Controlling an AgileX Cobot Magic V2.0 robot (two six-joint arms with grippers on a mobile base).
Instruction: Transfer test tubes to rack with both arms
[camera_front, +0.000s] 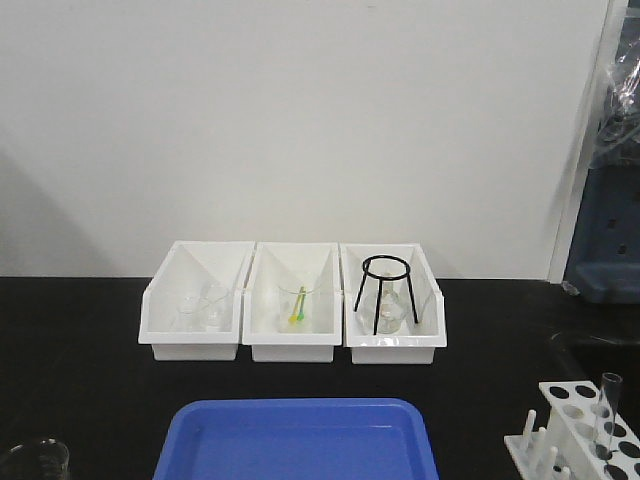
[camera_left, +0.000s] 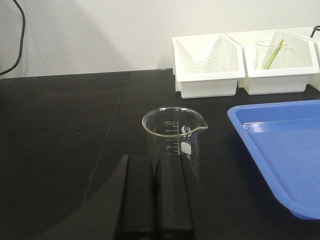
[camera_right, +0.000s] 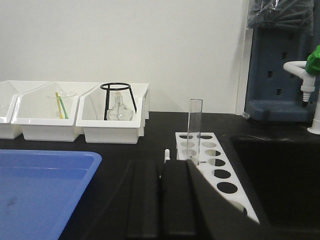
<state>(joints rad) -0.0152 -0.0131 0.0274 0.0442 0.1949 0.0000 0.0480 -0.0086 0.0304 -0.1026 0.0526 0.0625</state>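
The white rack (camera_front: 585, 435) stands at the front right of the black bench; it also shows in the right wrist view (camera_right: 220, 175). One clear test tube (camera_front: 608, 412) stands upright in a rack hole, also seen in the right wrist view (camera_right: 194, 129). No other test tube shows. My right gripper (camera_right: 160, 167) is shut and empty, low over the bench just left of the rack. My left gripper (camera_left: 156, 165) is shut and empty, right in front of a clear glass beaker (camera_left: 172, 137). Neither arm shows in the front view.
A blue tray (camera_front: 300, 440) lies at the front centre. Three white bins (camera_front: 293, 300) stand at the back; they hold small glassware, a green-yellow item and a flask under a black tripod (camera_front: 385, 292). The beaker also shows at the front left (camera_front: 35, 462). A sink lies right of the rack.
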